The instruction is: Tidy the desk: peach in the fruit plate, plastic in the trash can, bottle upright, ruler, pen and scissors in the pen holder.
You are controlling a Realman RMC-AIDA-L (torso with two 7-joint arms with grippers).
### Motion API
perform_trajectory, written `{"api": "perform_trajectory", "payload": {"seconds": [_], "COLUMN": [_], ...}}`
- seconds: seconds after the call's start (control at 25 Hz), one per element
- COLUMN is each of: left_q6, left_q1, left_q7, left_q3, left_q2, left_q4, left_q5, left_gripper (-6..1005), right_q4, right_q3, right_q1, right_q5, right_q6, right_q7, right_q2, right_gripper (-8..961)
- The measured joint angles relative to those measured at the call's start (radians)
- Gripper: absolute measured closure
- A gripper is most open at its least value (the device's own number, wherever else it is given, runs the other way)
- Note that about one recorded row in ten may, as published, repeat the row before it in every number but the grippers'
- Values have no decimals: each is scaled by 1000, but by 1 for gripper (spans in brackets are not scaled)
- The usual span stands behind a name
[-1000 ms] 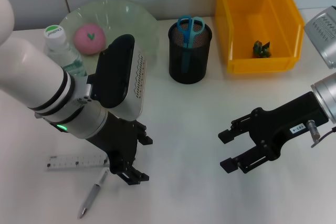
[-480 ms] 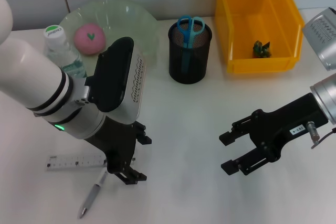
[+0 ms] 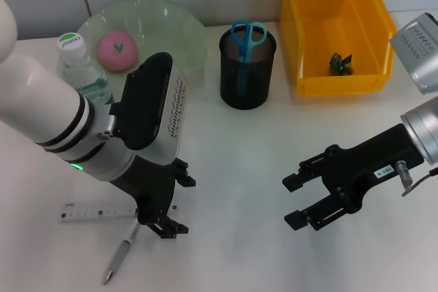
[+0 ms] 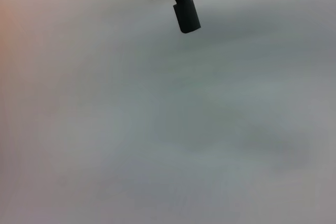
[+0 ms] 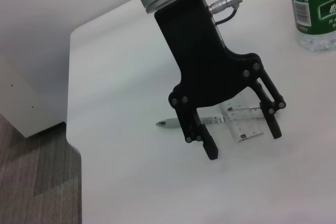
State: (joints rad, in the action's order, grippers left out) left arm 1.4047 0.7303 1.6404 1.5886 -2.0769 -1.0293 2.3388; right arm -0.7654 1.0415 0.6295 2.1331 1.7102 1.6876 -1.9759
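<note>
I have the desk [image 3: 239,162] before me with most of the job done: the peach [image 3: 117,50] sits in the plate [image 3: 179,32], the bottle [image 3: 81,66] stands upright beside it, the scissors [image 3: 248,35] are in the holder [image 3: 246,80], and a scrap of plastic [image 3: 340,63] lies in the yellow bin [image 3: 335,25]. What remains is the ruler [image 3: 96,210] and the pen [image 3: 120,254], both flat on the desk near my left side.

My left gripper [image 3: 163,218] hangs just beside the pen's upper end and the ruler's near end, jaws wide. I judge the pen is next. To take it well I'd centre the jaws across the barrel, not along it, come down until the fingertips nearly touch the desk, then close gently so it doesn't roll or skid into the ruler.

My right gripper [image 3: 295,200] waits over bare desk, jaws wide, well apart from everything.
</note>
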Motion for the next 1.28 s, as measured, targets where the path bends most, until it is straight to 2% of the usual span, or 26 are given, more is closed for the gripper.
{"api": "perform_trajectory", "payload": {"seconds": [0.2, 0.44, 0.84, 1.28], "left_q6": [-15, -12, -6, 5], "left_q1": [20, 22, 32, 37], "left_q7": [6, 11, 12, 12], "left_q3": [0, -17, -27, -32], "left_q2": [-1, -1, 0, 0], "left_q4": [44, 38, 44, 48], "left_q5": [26, 36, 37, 37], "left_gripper": [206, 206, 206, 231], "right_q4": [0, -8, -11, -7], "right_q3": [0, -7, -94, -104], "right_q1": [2, 0, -10, -1], "right_q5": [13, 11, 1, 1], "right_q6": [0, 0, -11, -24], "right_q7": [12, 10, -104, -144], "right_q2": [-1, -1, -34, -37], "right_gripper": [177, 177, 178, 178]}}
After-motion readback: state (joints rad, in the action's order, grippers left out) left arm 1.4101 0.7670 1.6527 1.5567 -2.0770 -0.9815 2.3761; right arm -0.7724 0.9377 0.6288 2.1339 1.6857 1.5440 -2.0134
